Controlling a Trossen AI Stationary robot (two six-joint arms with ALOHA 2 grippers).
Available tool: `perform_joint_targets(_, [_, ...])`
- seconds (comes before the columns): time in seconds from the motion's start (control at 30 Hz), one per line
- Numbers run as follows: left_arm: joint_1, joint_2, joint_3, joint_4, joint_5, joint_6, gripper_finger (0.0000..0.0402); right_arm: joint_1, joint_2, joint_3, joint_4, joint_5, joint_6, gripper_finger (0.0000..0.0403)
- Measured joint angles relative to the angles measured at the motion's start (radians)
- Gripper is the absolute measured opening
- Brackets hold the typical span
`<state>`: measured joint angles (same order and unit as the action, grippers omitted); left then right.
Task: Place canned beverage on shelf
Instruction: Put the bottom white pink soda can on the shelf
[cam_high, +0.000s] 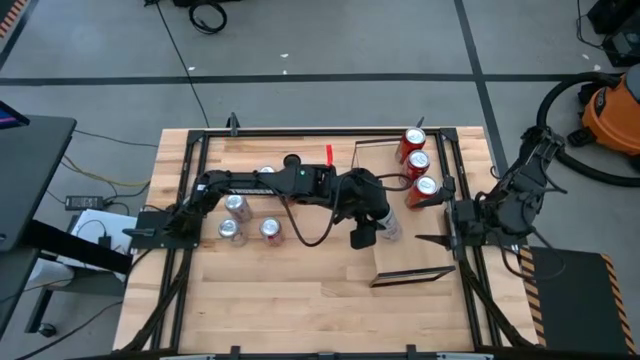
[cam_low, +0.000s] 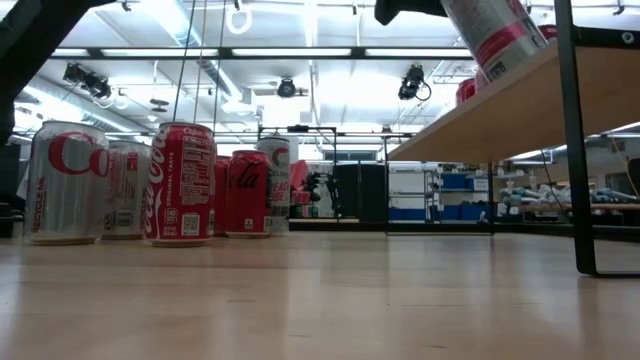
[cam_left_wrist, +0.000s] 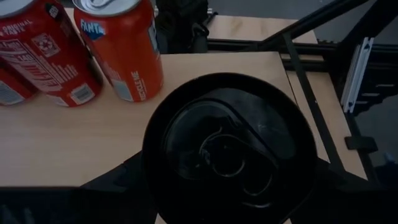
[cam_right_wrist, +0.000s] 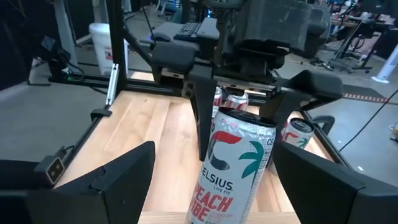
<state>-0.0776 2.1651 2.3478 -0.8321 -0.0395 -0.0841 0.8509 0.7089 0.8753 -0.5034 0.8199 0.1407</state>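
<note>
A silver and pink Celsius can (cam_right_wrist: 233, 171) is held by my left gripper (cam_right_wrist: 241, 127) over the near half of the light-wood shelf (cam_high: 400, 255). The can tilts in the low view (cam_low: 495, 35), with its lower end at the shelf's top face. I cannot tell whether the two touch. The left wrist view looks down on the can's black lid (cam_left_wrist: 227, 146). My right gripper (cam_high: 428, 240) is open and empty at the shelf's right side, pointing at the can. Three red and orange cans (cam_high: 418, 162) stand on their bases on the shelf's far half. My left gripper pinches the can's upper side wall (cam_right_wrist: 217, 134), just under the lid, between its two fingers (cam_right_wrist: 200, 118). The fingers come from above and point down, one on each side of the can. The can hangs a little tilted below them, lid up.
Several silver and red cans (cam_high: 240, 215) stand on the plank table left of the shelf and fill the left of the low view (cam_low: 180, 185). Black rails (cam_high: 455, 215) run along the table's sides. An orange Fanta can (cam_left_wrist: 121, 46) stands closest to the held can.
</note>
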Motion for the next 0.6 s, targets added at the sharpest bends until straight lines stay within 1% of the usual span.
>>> perform_joint_targets(0.2, [0.009,0.0,0.0,-0.018,-0.005,0.019,0.0259,0.0,0.01,0.0,-0.006,0.009,0.032,0.0335])
perform_joint_targets(0.3, [0.01,0.0,0.0,-0.029,-0.008,0.029,0.0259,0.0,0.049,0.0,-0.007,0.059,0.033,0.0335])
perform_joint_targets(0.4, [0.006,-0.003,0.0,-0.053,-0.012,0.052,0.0259,0.0,0.094,0.01,-0.009,0.066,0.047,0.0335])
perform_joint_targets(0.5, [0.001,-0.007,0.001,-0.076,-0.037,0.087,0.0259,0.0,0.131,0.017,-0.014,0.08,0.072,0.0335])
perform_joint_targets(0.6, [0.0,-0.007,0.001,-0.075,-0.043,0.116,0.0259,0.0,0.166,0.017,-0.063,0.102,0.117,0.0335])
